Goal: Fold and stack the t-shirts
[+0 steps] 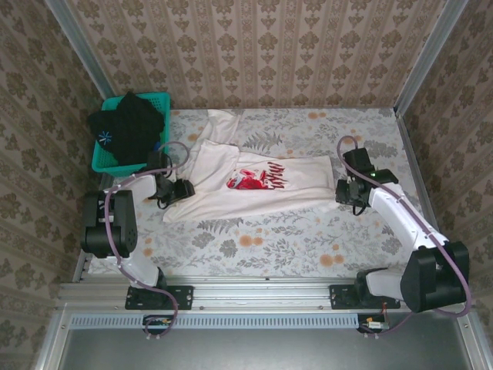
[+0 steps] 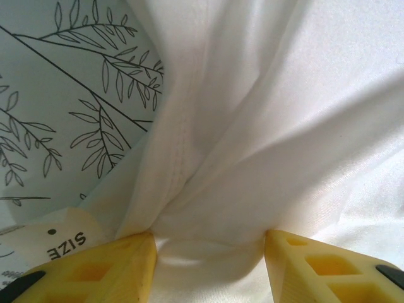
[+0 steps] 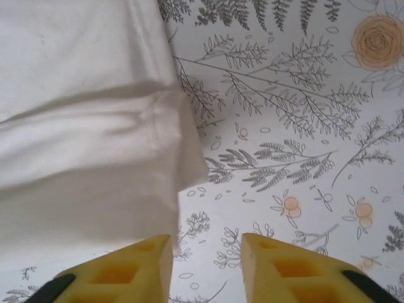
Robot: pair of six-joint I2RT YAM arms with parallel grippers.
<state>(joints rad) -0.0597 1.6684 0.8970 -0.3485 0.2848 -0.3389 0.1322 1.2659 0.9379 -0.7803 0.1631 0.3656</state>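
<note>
The white t-shirt (image 1: pixel 269 181) lies mid-frame on the tabletop (image 1: pixel 308 247). The left fingers (image 2: pixel 120 268) stand open over its bunched edge — the right fingers (image 3: pixel 126 274), half open and empty, should grab the corner at their left.

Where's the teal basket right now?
In the top view, the teal basket sits at the far left corner of the table, holding dark clothes, just beyond the left arm and left of the white t-shirt.
</note>
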